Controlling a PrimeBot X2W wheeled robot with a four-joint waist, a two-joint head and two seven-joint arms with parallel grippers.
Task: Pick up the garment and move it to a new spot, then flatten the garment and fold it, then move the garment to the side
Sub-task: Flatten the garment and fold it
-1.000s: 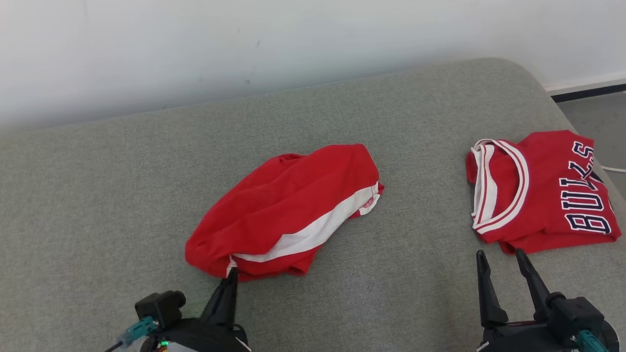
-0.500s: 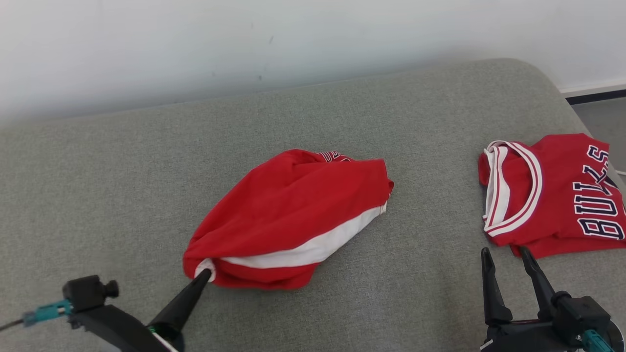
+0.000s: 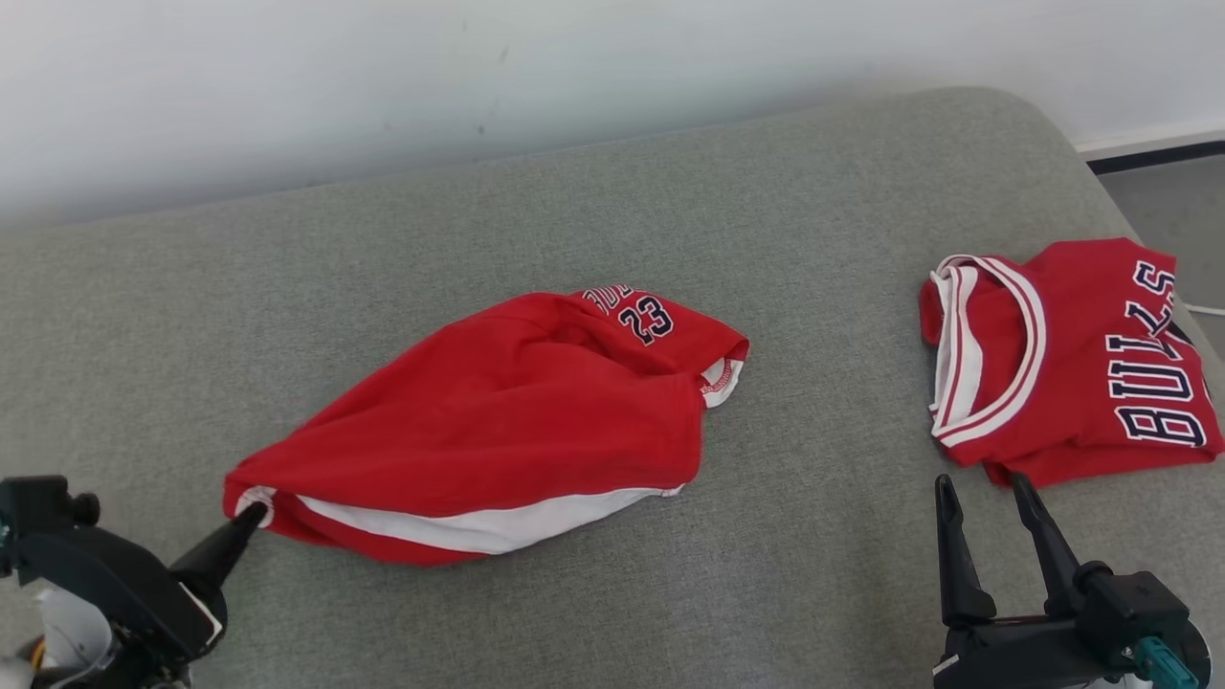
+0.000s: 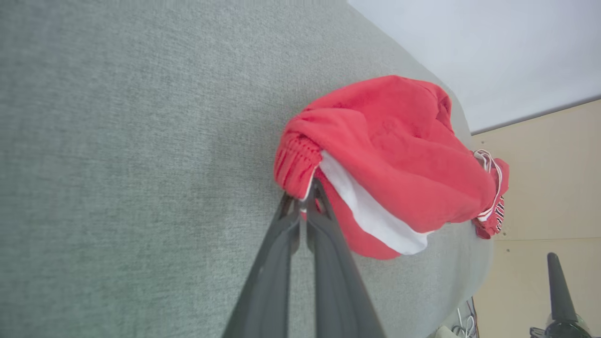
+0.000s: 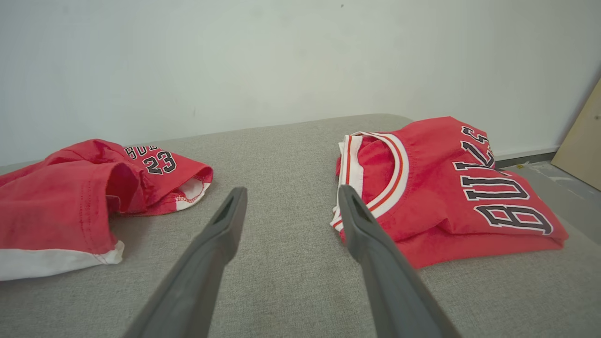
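The red basketball shorts lie bunched on the middle of the grey padded worktop. Their long axis runs from the near-left waistband corner up and to the right, to the leg printed "23". A white side stripe runs along the near edge.

The left end effector is clamped together on that waistband corner, so the whole garment trails away from it, to its right and farther out. Any pull to the left should draw the cloth out along that axis.

The right end effector stands with its fingers apart and holds nothing. It is well apart from the shorts and just beside a folded red Bulls jersey. The free leg hem is the part nearest to it, to its left and farther out.
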